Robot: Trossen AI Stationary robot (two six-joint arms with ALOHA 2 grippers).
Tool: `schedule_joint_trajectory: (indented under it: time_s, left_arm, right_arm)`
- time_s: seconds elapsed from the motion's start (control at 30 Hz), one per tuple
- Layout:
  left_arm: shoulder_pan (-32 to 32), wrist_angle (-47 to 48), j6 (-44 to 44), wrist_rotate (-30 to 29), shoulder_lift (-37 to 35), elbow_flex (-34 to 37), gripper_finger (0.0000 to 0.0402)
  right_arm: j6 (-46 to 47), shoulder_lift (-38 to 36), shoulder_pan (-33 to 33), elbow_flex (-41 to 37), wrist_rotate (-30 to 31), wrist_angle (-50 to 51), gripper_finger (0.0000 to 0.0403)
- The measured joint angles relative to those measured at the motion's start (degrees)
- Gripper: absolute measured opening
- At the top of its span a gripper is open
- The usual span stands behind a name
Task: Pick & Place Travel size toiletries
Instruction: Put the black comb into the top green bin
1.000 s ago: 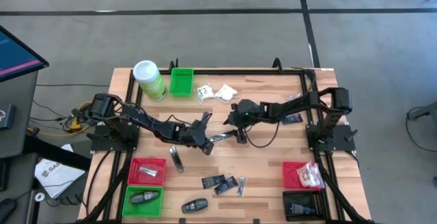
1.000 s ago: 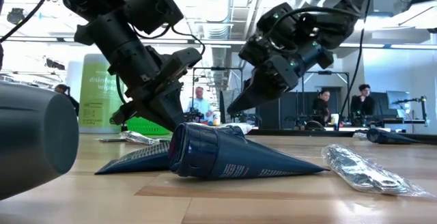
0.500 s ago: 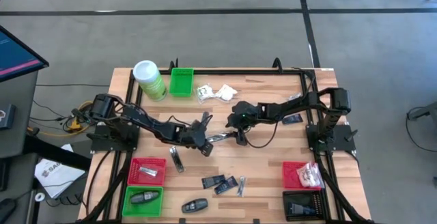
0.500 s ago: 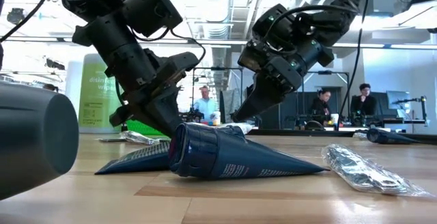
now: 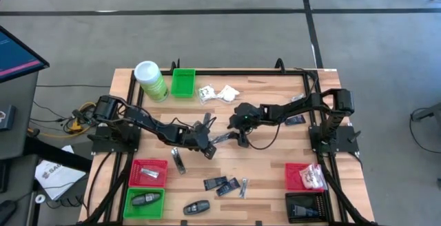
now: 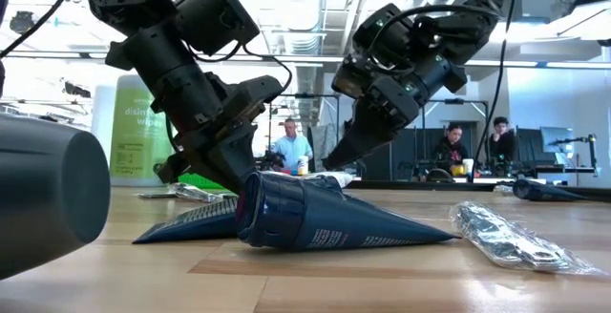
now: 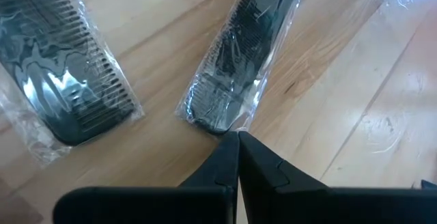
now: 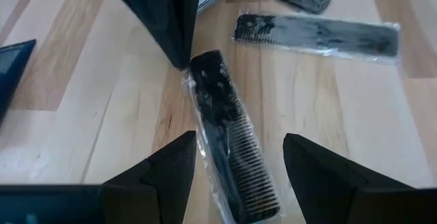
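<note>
Two hands meet over one wrapped comb (image 8: pixel 232 156): right hand (image 8: pixel 239 176) wide, straddling it to grasp; left hand (image 7: pixel 237 157) closed, empty, tip just beside its end.

You see a wooden surface (image 5: pixel 269 164). A green can (image 5: pixel 150 80) and green bin (image 5: pixel 183 83) stand at the far edge. White packets (image 5: pixel 217 93) lie beside them. Wrapped combs (image 5: pixel 224 138) lie mid-surface. Red bins (image 5: pixel 149 173) sit near both near corners.

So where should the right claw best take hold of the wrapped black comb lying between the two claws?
Across its narrow width at mid-length, from above: the comb lies flat and the open right claw straddles it. The shut left claw crowds one end.
</note>
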State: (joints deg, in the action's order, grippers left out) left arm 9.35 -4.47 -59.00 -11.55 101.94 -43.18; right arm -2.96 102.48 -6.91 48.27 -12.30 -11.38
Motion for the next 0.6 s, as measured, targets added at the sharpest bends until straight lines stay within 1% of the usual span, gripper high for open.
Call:
schedule_joint_trajectory:
  time_s: [0.2, 0.27, 0.43, 0.5, 0.6]
  left_arm:
    - [0.2, 0.3, 0.2, -0.2, 0.1, 0.1, 0.0000]
    - [0.2, 0.6, 0.2, -0.2, 0.1, 0.1, 0.0000]
    - [0.2, 0.8, 0.4, -0.4, 0.2, 0.1, 0.0000]
    - [0.2, 0.9, 0.4, -0.4, 0.2, 0.1, 0.0000]
    - [0.2, 0.9, 1.1, -0.4, 0.2, 0.1, 0.0000]
  right_arm:
    - [0.2, 0.0, -1.3, 0.0, 0.1, 1.5, 0.0212]
    - [1.7, 0.0, -1.8, 0.0, -0.2, 1.8, 0.0212]
    - [7.9, 0.0, -4.4, 0.0, -4.3, 2.1, 0.0212]
    - [8.8, 0.0, -5.4, 0.0, -5.1, 2.2, 0.0212]
    - [9.7, 0.0, -6.8, 0.0, -8.1, 2.7, 0.0212]
